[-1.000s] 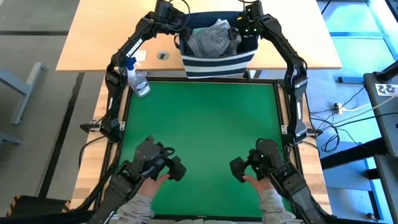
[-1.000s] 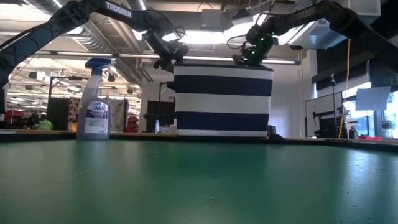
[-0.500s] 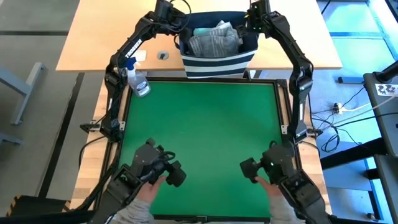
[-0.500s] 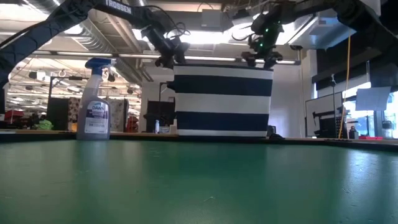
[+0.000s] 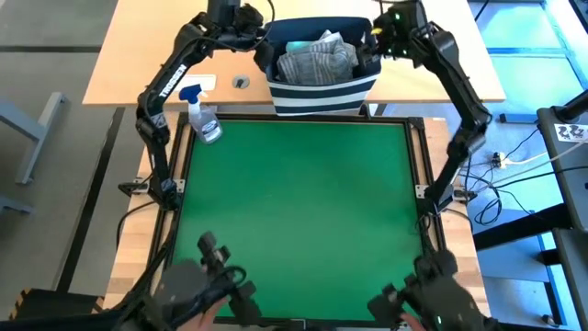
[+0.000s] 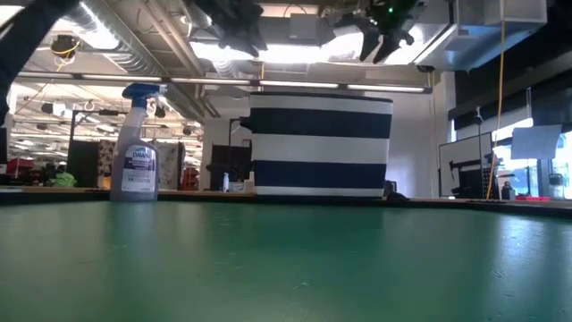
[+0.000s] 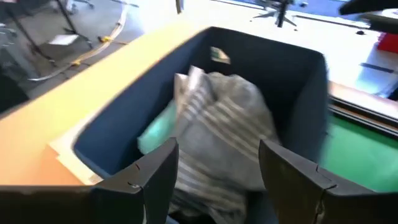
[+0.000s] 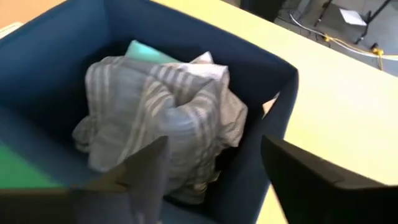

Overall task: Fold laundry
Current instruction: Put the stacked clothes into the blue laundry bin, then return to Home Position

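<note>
The laundry sits bundled in the basket [image 5: 322, 87] at the top centre of the high view, on the wooden bench [image 5: 138, 55] just beyond the far edge of the green mat [image 5: 303, 202]. The striped shirt [image 5: 317, 62] lies on top, crumpled, filling most of the basket. A strip of the mint garment [image 5: 301, 46] shows along the shirt's far side, and a small white edge [image 8: 202, 59] peeks out beside it in the right wrist view. No garment is on the mat.

The left claw [image 5: 241, 18] hangs over the basket's upper-left corner in the high view. Its wrist view shows both fingers [image 7: 149, 177] spread wide apart with nothing between them, the shirt [image 7: 221, 130] and the mint garment [image 7: 155, 134] lying below.

The right claw [image 5: 386, 32] hangs over the basket's upper-right corner. Its fingers [image 8: 146, 168] are likewise spread wide and empty, above the shirt [image 8: 161, 118] and the mint strip [image 8: 149, 53].

In the low view both claws, left [image 6: 234, 20] and right [image 6: 380, 22], are at the top of the frame, clear above the basket's rim [image 6: 320, 97].

A spray bottle [image 5: 202, 115] stands left of the basket, at the mat's upper-left corner.
</note>
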